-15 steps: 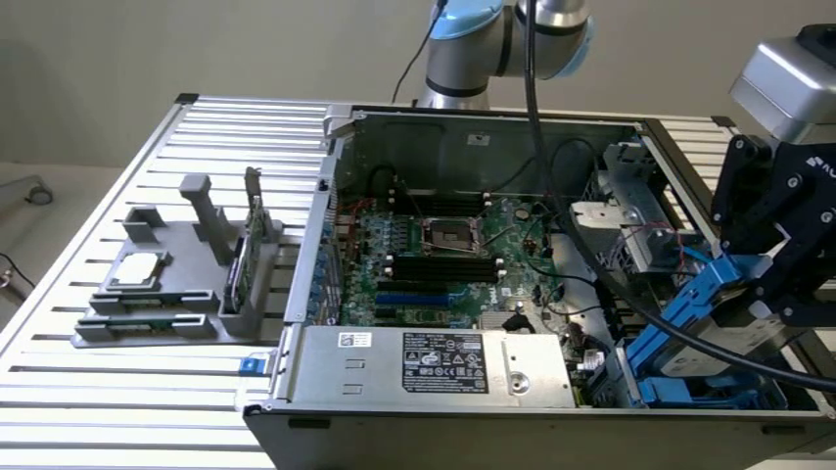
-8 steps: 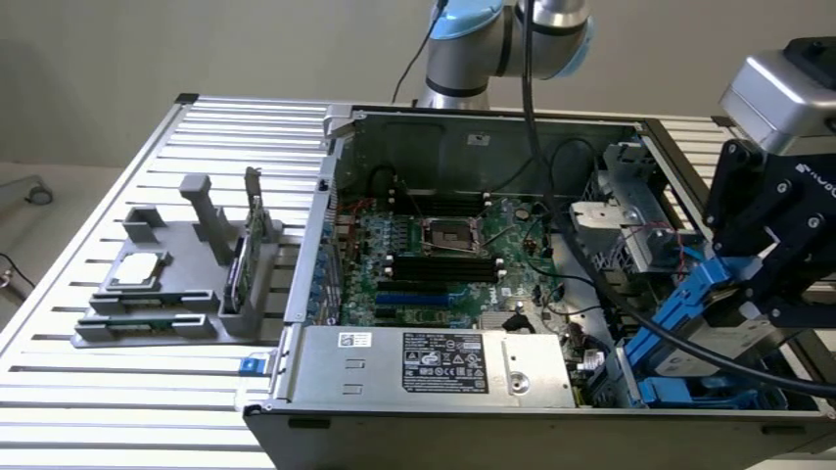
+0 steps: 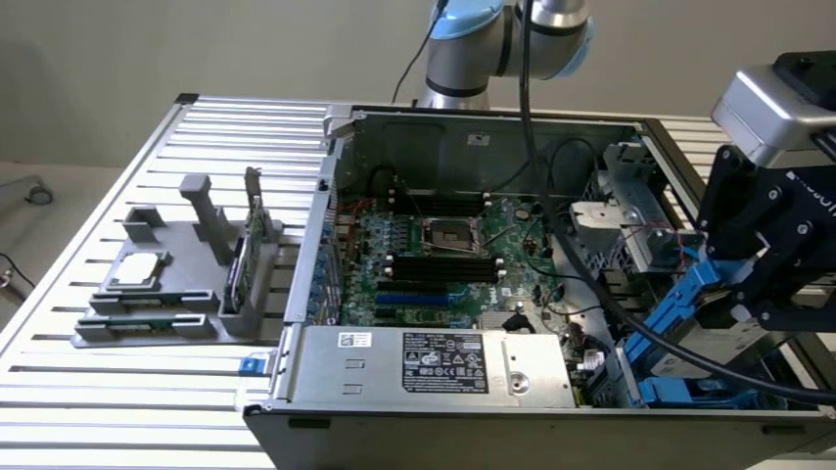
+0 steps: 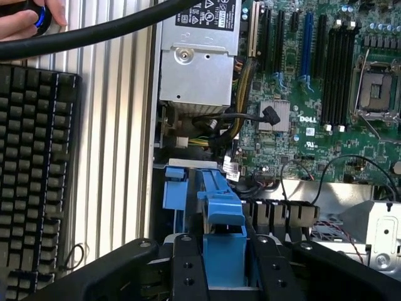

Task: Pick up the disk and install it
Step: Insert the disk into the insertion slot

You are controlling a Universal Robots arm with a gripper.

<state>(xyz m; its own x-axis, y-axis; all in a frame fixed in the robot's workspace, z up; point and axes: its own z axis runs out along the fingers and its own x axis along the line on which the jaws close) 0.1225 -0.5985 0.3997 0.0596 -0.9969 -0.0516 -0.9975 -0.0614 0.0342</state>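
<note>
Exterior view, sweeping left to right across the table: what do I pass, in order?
grey parts stand → motherboard's CPU socket → metal drive cage → disk in its blue carrier, tilted over the case's edge and clamped in the gripper

You've got a plain pale wall (image 3: pixel 261 44) well beyond the jaws, a ribbed aluminium table (image 3: pixel 78 392) below them, pale floor (image 3: pixel 33 235) past the table edge farthest from them, light soft and even

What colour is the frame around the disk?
The disk has a bright blue frame, best seen in the wrist view.
</note>
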